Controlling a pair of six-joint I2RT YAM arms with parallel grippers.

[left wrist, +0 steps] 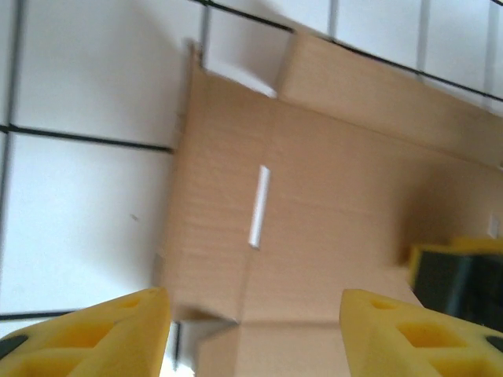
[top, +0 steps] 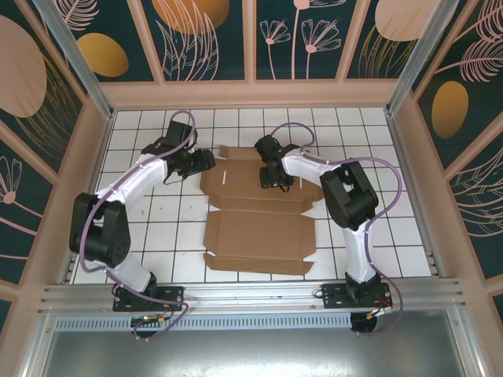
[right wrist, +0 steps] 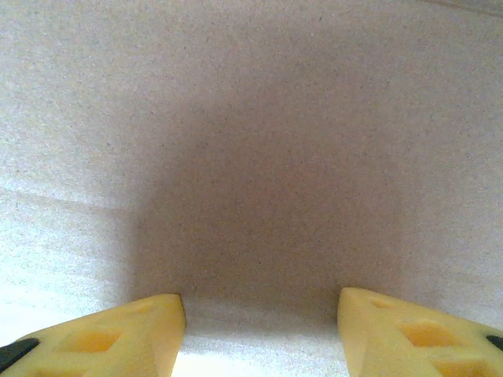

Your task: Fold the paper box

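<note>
The paper box [top: 255, 236] is a brown die-cut cardboard sheet lying flat mid-table, flaps spread. My left gripper [top: 206, 162] hovers at the left edge of its far panel. In the left wrist view its yellow fingers [left wrist: 102, 338] stand wide apart and open over the cardboard [left wrist: 330, 196], near a narrow white slot [left wrist: 258, 206], with nothing between them. My right gripper [top: 271, 179] is down on the far panel's middle. In the right wrist view it [right wrist: 261, 330] is open, fingers apart, very close to the bare cardboard [right wrist: 259, 157]. Its yellow-and-black tip [left wrist: 464, 275] shows in the left wrist view.
The white tiled table [top: 377, 196] extends around the sheet, with free tiles to the right and left. Wooden-framed walls [top: 251, 94] close in the back and sides. An aluminium rail [top: 251, 294] carrying both arm bases runs along the near edge.
</note>
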